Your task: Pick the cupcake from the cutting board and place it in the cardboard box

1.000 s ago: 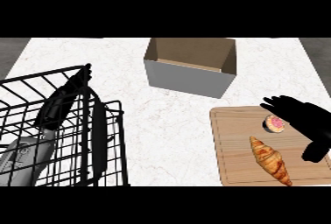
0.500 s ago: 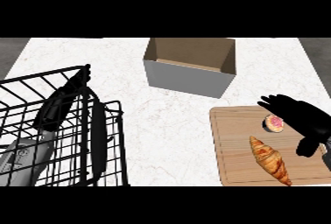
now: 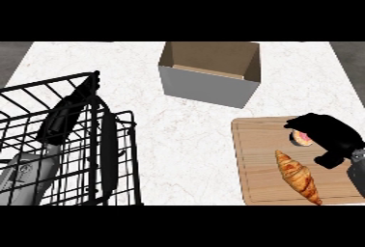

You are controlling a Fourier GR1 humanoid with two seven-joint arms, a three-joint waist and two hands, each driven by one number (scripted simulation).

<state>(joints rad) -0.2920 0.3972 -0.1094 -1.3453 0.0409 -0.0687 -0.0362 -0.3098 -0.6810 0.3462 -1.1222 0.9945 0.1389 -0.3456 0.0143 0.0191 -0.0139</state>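
The cupcake [image 3: 300,139], pink on top, sits near the far right of the wooden cutting board [image 3: 258,164]. My right hand [image 3: 328,136] is over it from the right, with the fingers curled round its far side so that only its left part shows. The thumb points down toward the board near the croissant. The open cardboard box [image 3: 211,73] stands at the back centre, apart from the board. My left hand [image 3: 65,116] shows at the left behind the wire rack, fingers straight and pointing up, resting.
A croissant [image 3: 299,176] lies on the board just in front of the cupcake, close to my right hand. A black wire rack [image 3: 107,154] fills the left side of the white marble counter [image 3: 185,144].
The right hand's fingers, spread over the cupcake before, have curled in round it. The cupcake, croissant, box and left hand have not moved.
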